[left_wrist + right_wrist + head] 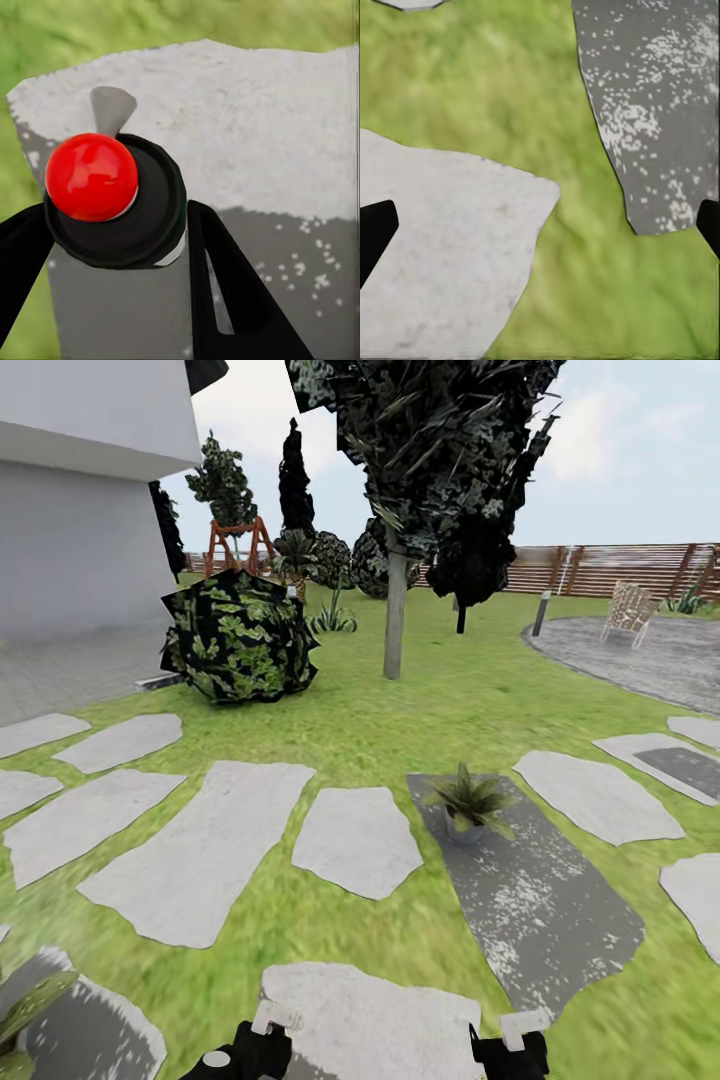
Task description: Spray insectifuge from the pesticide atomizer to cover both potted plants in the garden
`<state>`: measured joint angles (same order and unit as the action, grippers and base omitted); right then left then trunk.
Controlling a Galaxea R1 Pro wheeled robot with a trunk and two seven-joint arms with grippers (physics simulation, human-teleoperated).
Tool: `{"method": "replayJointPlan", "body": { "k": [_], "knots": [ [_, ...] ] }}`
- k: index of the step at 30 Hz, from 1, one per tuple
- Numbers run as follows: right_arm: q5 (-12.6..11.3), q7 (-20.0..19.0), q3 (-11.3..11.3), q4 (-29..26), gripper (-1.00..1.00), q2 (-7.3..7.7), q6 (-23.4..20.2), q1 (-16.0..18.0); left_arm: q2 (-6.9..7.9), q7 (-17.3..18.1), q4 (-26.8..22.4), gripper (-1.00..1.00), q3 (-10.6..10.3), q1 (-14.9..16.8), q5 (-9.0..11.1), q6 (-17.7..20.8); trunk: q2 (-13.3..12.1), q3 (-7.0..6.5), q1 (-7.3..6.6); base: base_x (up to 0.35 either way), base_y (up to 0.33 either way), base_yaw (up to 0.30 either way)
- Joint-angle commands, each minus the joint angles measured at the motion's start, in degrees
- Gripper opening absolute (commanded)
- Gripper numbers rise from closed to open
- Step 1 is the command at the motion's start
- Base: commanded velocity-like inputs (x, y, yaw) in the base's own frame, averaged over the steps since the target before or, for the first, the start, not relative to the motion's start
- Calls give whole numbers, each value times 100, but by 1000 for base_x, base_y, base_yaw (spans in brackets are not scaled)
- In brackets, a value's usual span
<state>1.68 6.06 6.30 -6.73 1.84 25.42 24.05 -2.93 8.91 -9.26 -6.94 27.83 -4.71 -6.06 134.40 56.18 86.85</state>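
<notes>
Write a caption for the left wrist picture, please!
Left gripper clamps the small black, red-topped pesticide atomizer above a grey stone slab.

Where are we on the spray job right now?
Pickup looks done: the left gripper is shut on the pesticide atomizer. The right gripper is open. Spraying is left: one potted plant stands ahead on a dark slab, another's leaves sit near left.

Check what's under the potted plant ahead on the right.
The potted plant stands in a grey pot on a dark grey stepping slab, lawn around it. The slab patch beneath the pot is covered.
</notes>
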Motion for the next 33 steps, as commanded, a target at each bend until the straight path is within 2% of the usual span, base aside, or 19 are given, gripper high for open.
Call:
{"method": "replayJointPlan", "body": {
  "k": [1, 11, 26, 33],
  "knots": [
    [17, 53, 47, 5, 100, 1, 7, 4, 2, -3, 2, -100, -9, 3, -51, -27, 2, 5, -1, 0, 0, -279],
    [17, 53, 47, 5, 100, 1, 7, 4, -4, -3, -5, -100, -9, 3, -62, -21, 2, 5, -1, 36, -2, -280],
    [16, 62, 45, -3, 100, 10, 7, 4, 3, -3, -5, -100, -9, 3, -65, -13, 2, 5, -1, 298, -80, -279],
    [30, 38, 47, 4, 100, 17, 7, 4, 3, -3, -3, -100, -17, 3, -65, -18, 2, 5, -1, 315, -75, -76]
  ]
}}
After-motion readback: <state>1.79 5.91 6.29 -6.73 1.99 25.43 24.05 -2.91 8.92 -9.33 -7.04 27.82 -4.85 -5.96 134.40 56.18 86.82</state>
